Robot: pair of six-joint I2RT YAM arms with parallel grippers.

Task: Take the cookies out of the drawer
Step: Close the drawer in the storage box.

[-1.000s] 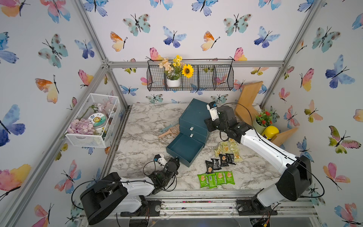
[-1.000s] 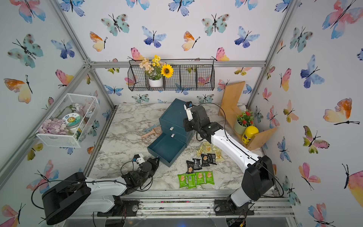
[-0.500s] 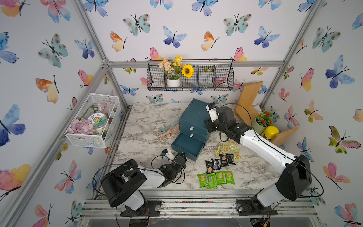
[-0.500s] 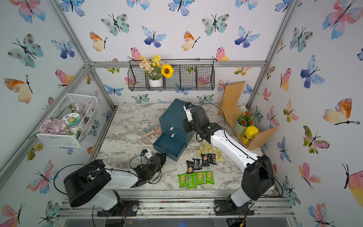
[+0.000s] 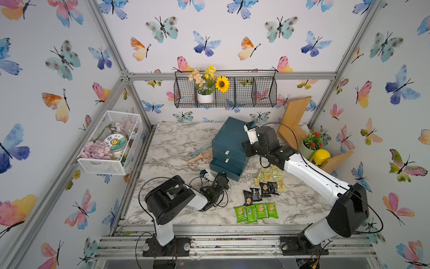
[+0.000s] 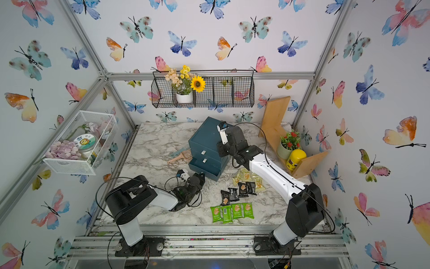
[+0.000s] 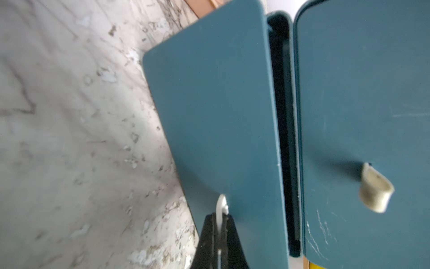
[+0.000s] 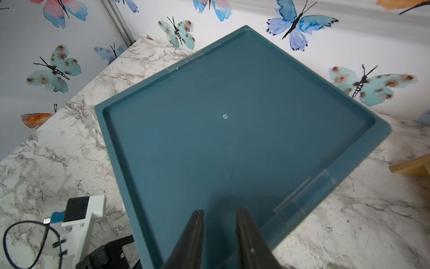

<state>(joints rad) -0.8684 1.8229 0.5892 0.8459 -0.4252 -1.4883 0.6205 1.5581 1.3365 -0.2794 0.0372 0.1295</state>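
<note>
In both top views: a marble-patterned table [image 5: 176,144] boxed in by butterfly wallpaper and an aluminium frame [image 5: 232,75]. On the back wall, a black wire basket [image 5: 256,93] with a white flower pot [image 5: 205,97]; on the side wall, a white mesh basket [image 5: 102,166]. In the far right corner, wooden boards [image 5: 294,116], a small potted plant [image 5: 310,145] and a yellow jar [image 5: 320,157]. Mid-table, a teal cabinet [image 5: 229,137], with its lowest drawer [image 5: 229,169] out only a little and a pink dustpan [image 5: 201,154] just beside it.

Cookies [image 6: 242,188] out on the table, right of the drawer:
- pale yellow packets [image 5: 267,174] nearest the cabinet
- black packets [image 5: 260,192] in a row
- green packets [image 5: 256,210] in a row near the front edge

Left end effector [image 5: 224,180] right at the drawer front.

Left wrist view: fingers [image 7: 209,242] pressed together on the thin white handle [image 7: 221,206] of that drawer front. A dark gap between it and the next front, which has a cream handle [image 7: 375,188] of its own.

Right wrist view: right end effector [image 8: 220,233] spread part-way, nothing between the fingers, over the recessed cabinet top. Impossible to tell whether touching it.

Against a second ago: drawer then pulled far out, now almost in. Left end effector closer to the cabinet, left arm folded up taller. Right arm and cookies in the same places.
</note>
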